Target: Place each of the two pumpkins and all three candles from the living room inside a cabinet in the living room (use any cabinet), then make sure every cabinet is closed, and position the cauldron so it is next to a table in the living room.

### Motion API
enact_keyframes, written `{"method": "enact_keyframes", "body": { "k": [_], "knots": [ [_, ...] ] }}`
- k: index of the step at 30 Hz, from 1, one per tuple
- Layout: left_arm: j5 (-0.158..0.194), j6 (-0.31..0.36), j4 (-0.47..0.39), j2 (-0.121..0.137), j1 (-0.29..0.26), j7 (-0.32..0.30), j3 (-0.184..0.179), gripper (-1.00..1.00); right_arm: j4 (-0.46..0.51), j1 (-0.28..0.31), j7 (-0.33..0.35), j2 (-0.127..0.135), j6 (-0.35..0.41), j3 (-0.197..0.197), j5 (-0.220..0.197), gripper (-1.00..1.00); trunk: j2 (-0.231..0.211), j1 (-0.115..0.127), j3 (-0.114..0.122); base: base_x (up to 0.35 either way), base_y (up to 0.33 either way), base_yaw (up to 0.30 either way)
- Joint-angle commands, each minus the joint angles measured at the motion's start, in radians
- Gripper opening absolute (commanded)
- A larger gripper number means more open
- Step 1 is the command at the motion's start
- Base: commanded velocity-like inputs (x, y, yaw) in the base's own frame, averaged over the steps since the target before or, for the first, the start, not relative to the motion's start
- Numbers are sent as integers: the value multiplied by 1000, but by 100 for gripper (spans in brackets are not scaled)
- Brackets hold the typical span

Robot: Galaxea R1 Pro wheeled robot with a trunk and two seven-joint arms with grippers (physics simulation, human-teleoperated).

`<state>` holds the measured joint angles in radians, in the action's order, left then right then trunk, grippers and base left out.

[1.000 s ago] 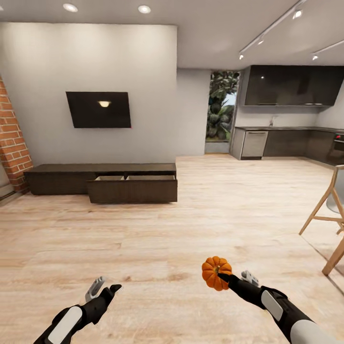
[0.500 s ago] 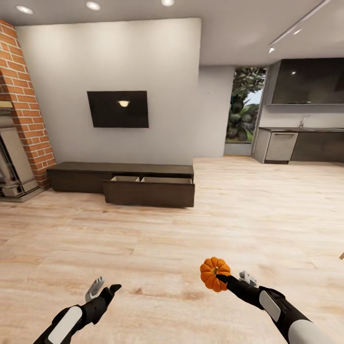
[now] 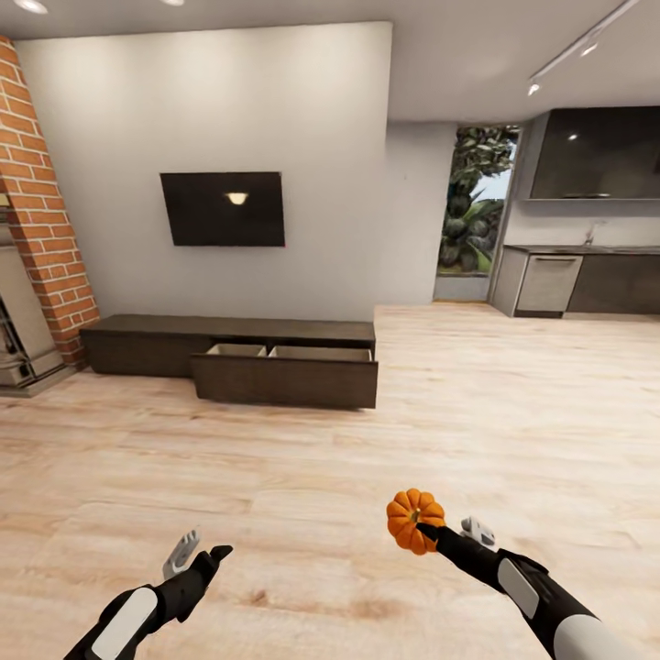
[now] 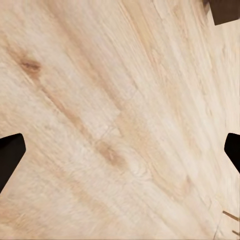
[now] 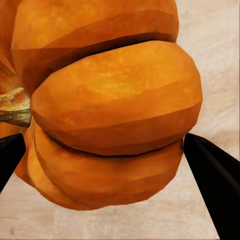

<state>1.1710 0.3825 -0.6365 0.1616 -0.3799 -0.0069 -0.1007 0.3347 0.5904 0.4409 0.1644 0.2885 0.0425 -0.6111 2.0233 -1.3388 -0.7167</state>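
The right gripper [image 3: 423, 530] was clamped on a pumpkin [image 3: 414, 521], its two dark fingertips [image 5: 212, 187] pressed against opposite sides of the ribbed orange body, the pale stem [image 5: 14, 106] turned off to one side. It held the pumpkin up above the light wood floor [image 3: 302, 477], out ahead of the right arm. The left gripper [image 3: 200, 555] hung at about the same height with nothing in it, fingers spread wide over bare floorboards [image 4: 115, 130]. Far ahead of both grippers, across open floor and against the grey wall, stood the long dark-brown cabinet [image 3: 229, 353]; its right-hand drawer [image 3: 286, 374] was pulled out, showing a tan interior. A dark screen [image 3: 223, 209] hung on the wall above the cabinet, and a brick column [image 3: 41, 220] rose beyond the left gripper's side
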Motion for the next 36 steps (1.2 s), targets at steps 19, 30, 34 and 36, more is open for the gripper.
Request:
{"method": "enact_keyframes", "body": {
  "k": [19,30,34,36],
  "knots": [
    [4,0,0,1,-1,-1,-2,100,2,0,-1,-1,-14,6,-16,-100,0,0,-4,338,0,2],
    [4,0,0,1,-1,-1,-2,100,3,0,-2,-2,-12,7,-16,-100,0,0,-20,338,0,118],
    [4,0,0,1,-1,-1,-2,100,3,0,-1,-2,-13,6,-17,-100,0,0,-26,338,0,149],
    [4,0,0,1,-1,-1,-2,100,3,0,-1,-2,-14,7,-17,-100,0,0,-29,338,0,149]
  ]
}}
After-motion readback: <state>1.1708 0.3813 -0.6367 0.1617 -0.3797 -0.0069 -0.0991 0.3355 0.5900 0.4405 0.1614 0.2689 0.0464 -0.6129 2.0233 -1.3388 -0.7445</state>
